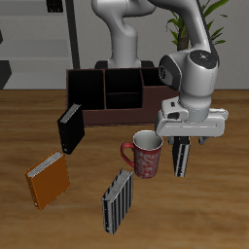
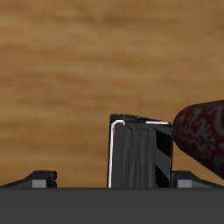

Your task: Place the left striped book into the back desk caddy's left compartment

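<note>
Books: you have four on the worktop.
Fingers: open around the left striped book.
Caddy: one.
Mug: one.

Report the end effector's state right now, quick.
End effector: open around the left striped book, which sits upright between its fingers beside the red mug.

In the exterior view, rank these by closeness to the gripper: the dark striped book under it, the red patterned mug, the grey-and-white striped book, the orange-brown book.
Measured from the gripper in the exterior view:
1. The thin dark striped book, upright between the fingers.
2. The red patterned mug, right beside that book.
3. The paler grey-and-white striped book, nearer the table's front edge.
4. The orange-brown book, across the table, beyond the mug.
</note>
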Motion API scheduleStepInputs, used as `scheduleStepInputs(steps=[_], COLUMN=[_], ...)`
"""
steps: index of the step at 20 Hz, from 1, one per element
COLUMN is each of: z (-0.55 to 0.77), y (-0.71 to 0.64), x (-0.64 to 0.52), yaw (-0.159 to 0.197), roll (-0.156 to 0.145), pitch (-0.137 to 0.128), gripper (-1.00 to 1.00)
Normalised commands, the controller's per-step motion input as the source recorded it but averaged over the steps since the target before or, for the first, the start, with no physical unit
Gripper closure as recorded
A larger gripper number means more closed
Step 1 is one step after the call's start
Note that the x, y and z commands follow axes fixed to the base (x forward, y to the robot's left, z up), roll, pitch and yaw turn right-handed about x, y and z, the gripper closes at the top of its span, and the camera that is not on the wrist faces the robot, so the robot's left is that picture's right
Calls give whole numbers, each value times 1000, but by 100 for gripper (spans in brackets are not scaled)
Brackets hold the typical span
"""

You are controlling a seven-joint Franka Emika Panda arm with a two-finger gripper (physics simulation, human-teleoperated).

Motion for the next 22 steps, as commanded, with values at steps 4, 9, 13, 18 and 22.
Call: scheduleStepInputs(steps=[4, 9, 13, 18, 22], z=[-73, 21, 223, 420, 707], y=[-84, -75, -46, 3, -27], x=[27, 37, -49, -175, -309], yaw=[-6, -10, 0, 4, 22], roll=[-9, -1, 5, 18, 36], pitch=[9, 4, -21, -23, -64], gripper=[100, 100, 100, 100, 100])
